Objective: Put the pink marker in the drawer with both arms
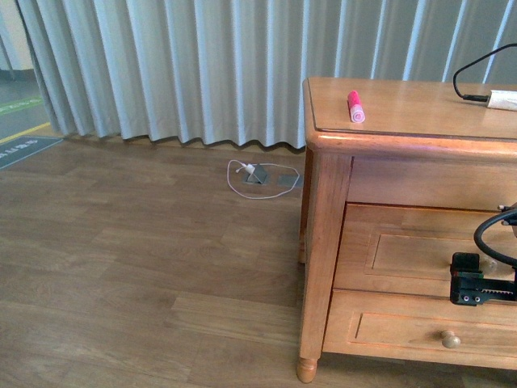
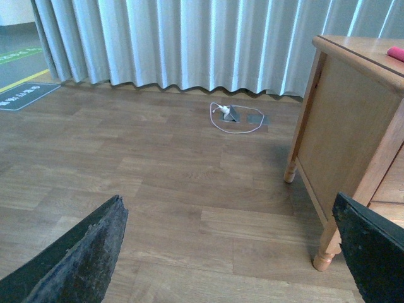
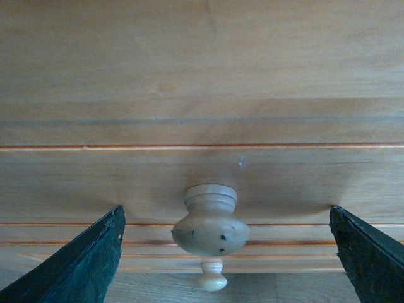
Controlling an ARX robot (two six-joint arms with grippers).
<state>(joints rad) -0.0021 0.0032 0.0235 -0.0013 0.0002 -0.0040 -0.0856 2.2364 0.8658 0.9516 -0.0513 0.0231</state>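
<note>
The pink marker lies on top of the wooden dresser, near its left front corner; its tip also shows in the left wrist view as a pink marker at the frame edge. The drawer is closed. Its pale round knob sits between the fingers of my right gripper, which is open and not touching it. In the front view my right arm hangs before the drawer front. My left gripper is open over bare floor, beside the dresser's side panel.
A white box with a black cable lies at the dresser's back right. A lower drawer has its own knob. A white cord and grey plate lie on the floor by the curtain. The dresser leg stands near my left gripper.
</note>
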